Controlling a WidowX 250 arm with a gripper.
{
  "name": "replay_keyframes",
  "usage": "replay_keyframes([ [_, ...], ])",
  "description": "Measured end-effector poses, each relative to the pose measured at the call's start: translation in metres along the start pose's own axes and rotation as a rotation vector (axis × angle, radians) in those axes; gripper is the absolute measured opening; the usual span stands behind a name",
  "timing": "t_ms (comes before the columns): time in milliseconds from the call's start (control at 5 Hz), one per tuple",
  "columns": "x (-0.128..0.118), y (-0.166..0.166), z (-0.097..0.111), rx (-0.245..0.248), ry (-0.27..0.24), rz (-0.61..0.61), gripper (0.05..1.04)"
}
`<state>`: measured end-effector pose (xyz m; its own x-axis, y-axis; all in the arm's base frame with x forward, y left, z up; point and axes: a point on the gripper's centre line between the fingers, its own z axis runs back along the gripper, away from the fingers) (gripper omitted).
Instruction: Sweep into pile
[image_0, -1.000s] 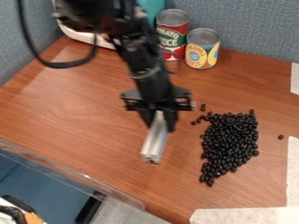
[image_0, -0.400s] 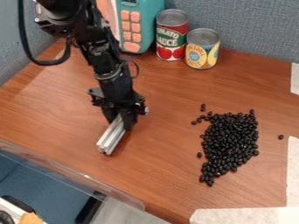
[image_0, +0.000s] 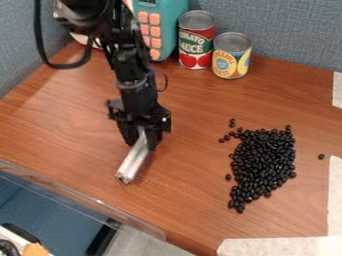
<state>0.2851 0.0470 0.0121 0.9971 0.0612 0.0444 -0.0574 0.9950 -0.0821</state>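
Silver bar (image_0: 133, 161), top hidden by pincer (image_0: 142, 143)

And the tool (image_0: 143, 139) has swung well away from the bean pile (image_0: 264, 160), metal bar (image_0: 132, 161) and all, then edged slightly back towards it! One bean (image_0: 228, 177) has come loose at the pile's edge, and the toy phone's (image_0: 169, 32) keys have come into sight!

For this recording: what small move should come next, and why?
Probably ease the metal bar in the pincer toward the left edge, as pictured, of the black bean pile. The bar stands apart from the pile on that side, and a few loose beans lie along that edge, so a light push could likely tuck them in.
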Motion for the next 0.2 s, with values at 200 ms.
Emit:
replay_keyframes([
  [200,-0.0020,-0.0019,0.0175,0.025,-0.006,0.004,0.986],
])
